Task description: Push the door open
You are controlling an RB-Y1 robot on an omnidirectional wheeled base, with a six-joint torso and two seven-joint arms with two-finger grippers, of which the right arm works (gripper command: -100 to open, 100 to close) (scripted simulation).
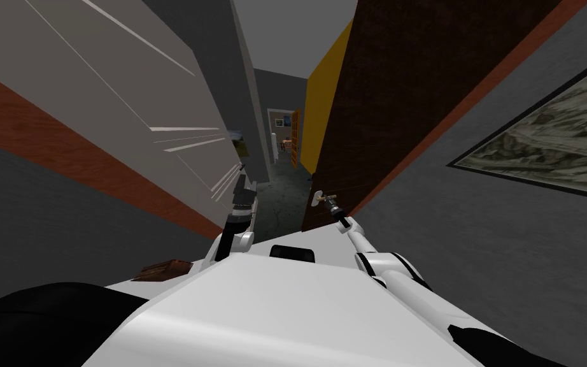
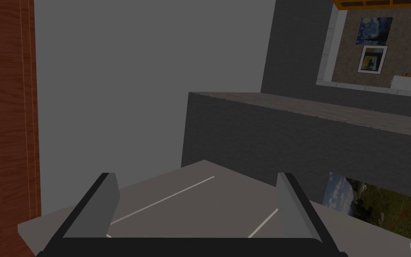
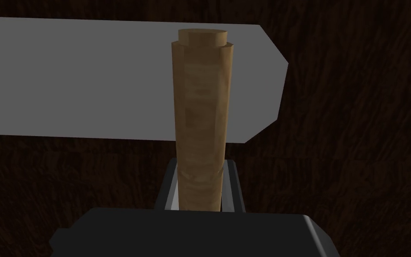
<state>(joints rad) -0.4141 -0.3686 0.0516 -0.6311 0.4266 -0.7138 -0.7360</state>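
The right pincer (image 3: 200, 189) is clamping the tan handle (image 3: 200, 98) of the dark door (image 1: 381, 89) ahead-right, a stiff, heavy-looking slab best pushed from that handle, while the left pincer (image 2: 198, 180) is hanging open, empty.

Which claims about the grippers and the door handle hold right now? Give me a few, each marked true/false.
1. The right gripper is shut on the tan handle. True.
2. The left gripper is shut on something. False: its fingers stand open with nothing between them.
3. The handle sits on a grey plate fixed to a dark brown door. True.
4. The left gripper is also at the handle. False: it hangs over a light grey panel, apart from the door.
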